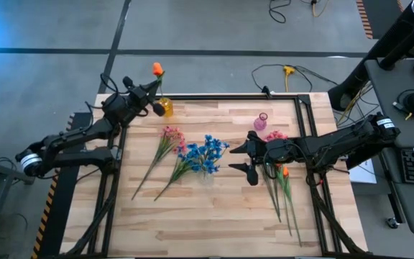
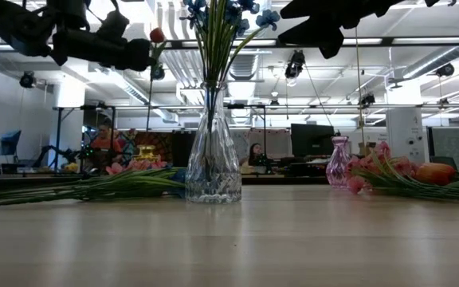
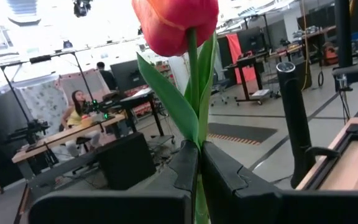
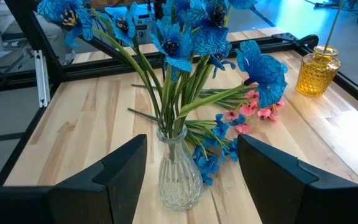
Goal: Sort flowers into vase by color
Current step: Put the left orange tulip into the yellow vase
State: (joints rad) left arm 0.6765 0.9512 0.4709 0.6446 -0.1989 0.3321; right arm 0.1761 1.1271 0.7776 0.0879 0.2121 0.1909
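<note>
left hand (image 3: 197, 168): pinched tight on the thin green stalk of a small orange tulip-like bud (image 1: 157, 69), held up over the desk's far left corner, right above the amber glass vase (image 1: 164, 107)

right hand (image 1: 246, 160): spread wide, nothing in it, hanging just beside the clear cut-glass vase (image 4: 179, 168) mid-desk

clear vase: upright, stuffed with blue blossom clusters (image 4: 185, 34)

light wooden desk (image 1: 214, 208): more blue and pink sprays (image 1: 171, 135) lying flat left of the clear vase

pink glass vase (image 1: 261, 121): upright at the far right, pink and orange stems (image 1: 282, 183) lying near it
</note>
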